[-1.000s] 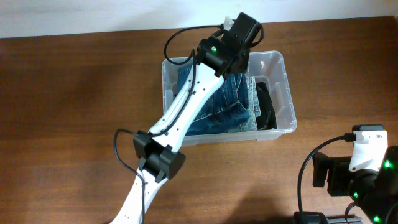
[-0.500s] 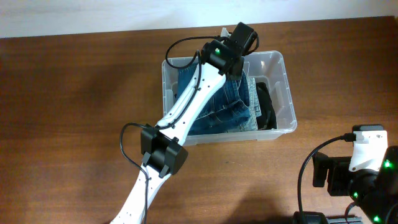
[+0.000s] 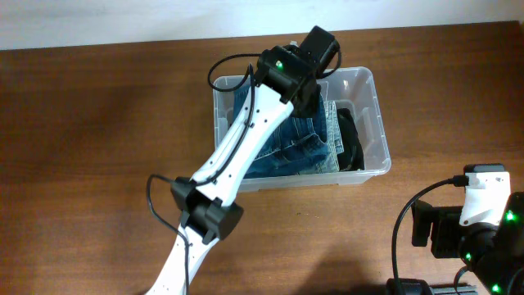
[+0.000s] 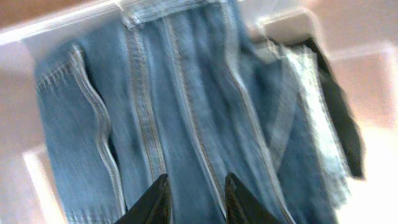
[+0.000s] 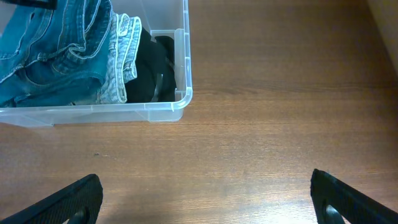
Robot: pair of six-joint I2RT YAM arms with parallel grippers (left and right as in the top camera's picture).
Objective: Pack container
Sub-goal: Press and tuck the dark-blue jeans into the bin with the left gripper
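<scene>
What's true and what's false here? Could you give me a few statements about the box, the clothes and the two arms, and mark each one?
1. Blue jeans lie inside the container. True.
2. A black garment is in the container beside the jeans. True.
3. The right gripper is holding a piece of clothing. False: it is open and empty, over bare table outside the container.
4. The left gripper is parked away from the container. False: the left arm reaches over the container and its gripper is just above the jeans, fingers apart.
5. A lid covers the container. False: its top is open and no lid is in view.
</scene>
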